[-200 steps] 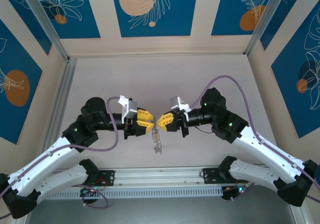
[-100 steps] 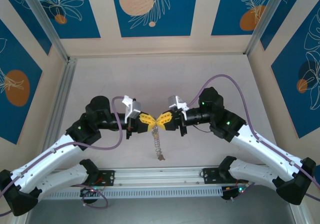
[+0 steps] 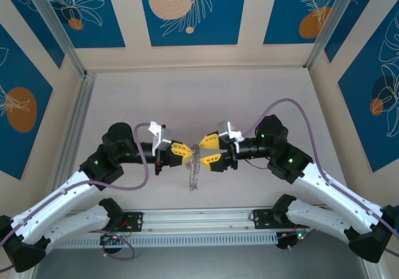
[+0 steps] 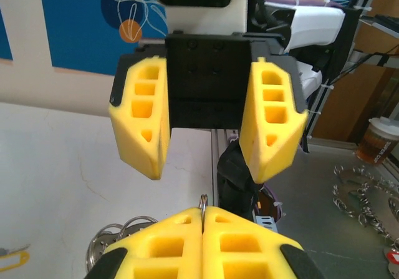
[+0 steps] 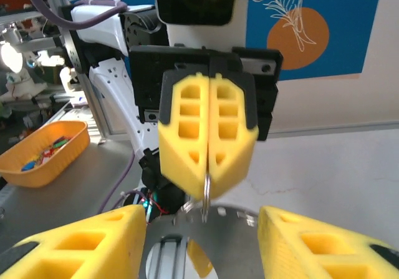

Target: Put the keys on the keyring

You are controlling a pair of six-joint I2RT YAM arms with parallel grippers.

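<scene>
Above the table [image 3: 249,98] the two arms meet nose to nose. The left gripper [image 3: 181,153] is clamped tight on the top edge of the thin keyring [image 5: 204,198]. The right gripper [image 3: 204,152] faces it, about half open and gripping nothing. The keys [image 3: 194,178] dangle below. This looks like a regrasp (threading not yet done). Next, the right fingers need a clean pinch lower down.

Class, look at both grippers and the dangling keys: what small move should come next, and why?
Probably the right gripper should dip toward the keys and close on one. The left gripper is shut on the thin keyring, the keys dangle below it between the two grippers, and the right gripper's jaws stand open, holding nothing.
</scene>
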